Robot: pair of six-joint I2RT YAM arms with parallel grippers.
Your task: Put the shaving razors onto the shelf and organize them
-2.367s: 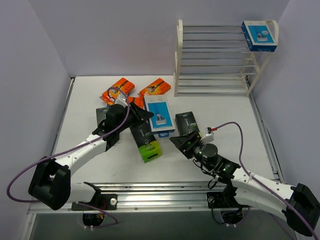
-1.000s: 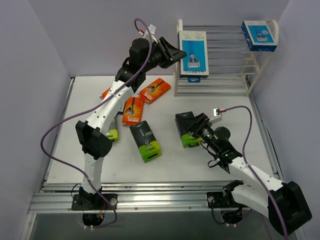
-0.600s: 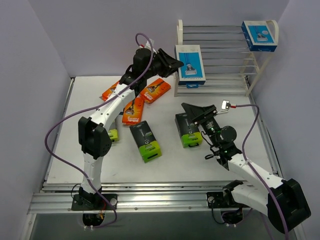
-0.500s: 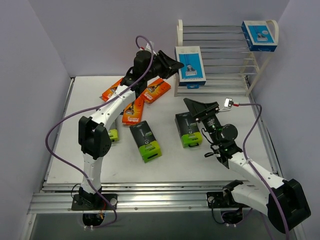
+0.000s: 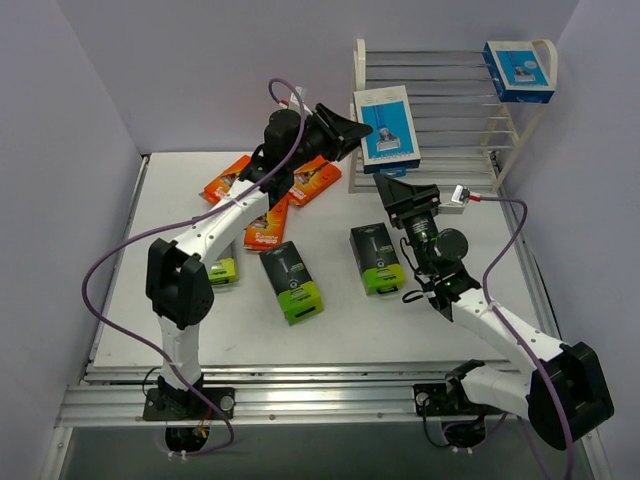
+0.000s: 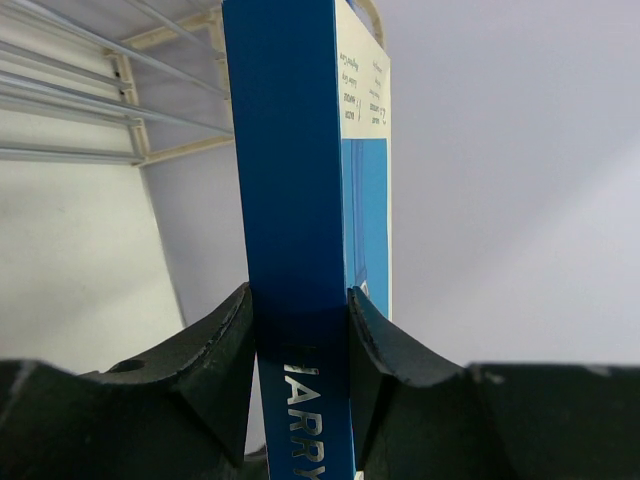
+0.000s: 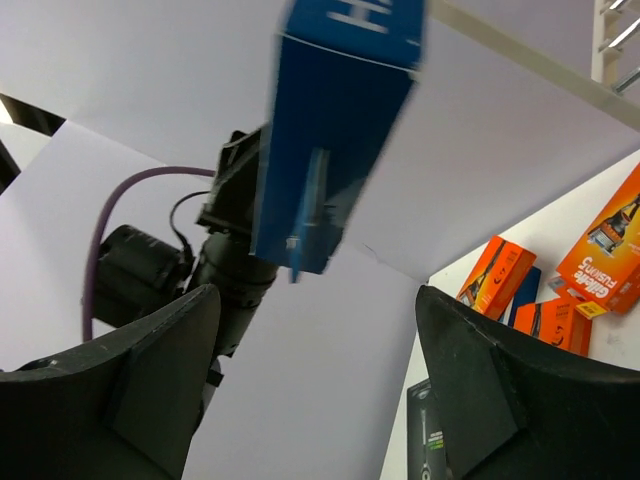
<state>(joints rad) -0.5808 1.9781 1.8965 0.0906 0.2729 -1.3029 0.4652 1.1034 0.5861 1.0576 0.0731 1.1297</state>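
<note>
Since half a second ago the right arm has moved its raised claw slightly toward the shelf, and the held pack has tipped slightly and edged right.

At upper left of the top view, flat orange cardboard razor packs (image 5: 225,182) lie loosely clustered on the white tabletop (image 5: 460,330). Just right of them the left claw (image 6: 300,320) is clenched on a blue-and-white rectangular razor pack (image 5: 388,128), held upright in the air against the front left of the shelf and not yet resting on a rod. The left wrist view shows the fingers (image 6: 215,350) pressing the pack's two broad faces near one end, with its narrow blue side toward the camera.

Lower centre, two black razor packs with lime-green ends (image 5: 291,282) lie flat and apart on the tabletop; a third is half hidden by the left arm.

The right claw (image 5: 405,190) stands spread and empty just below the held pack, which fills the top of its own view.

The cream-white plastic rack with silvery metal rods (image 5: 440,150) stands at upper right; a second blue-and-white pack (image 5: 518,70) already sits on its top right corner.

The pack likely handles as a light, stiff carton with slick printed faces. Gripped at one end, it could pivot, so a pinch across the flat faces nearer the middle looks safer.
</note>
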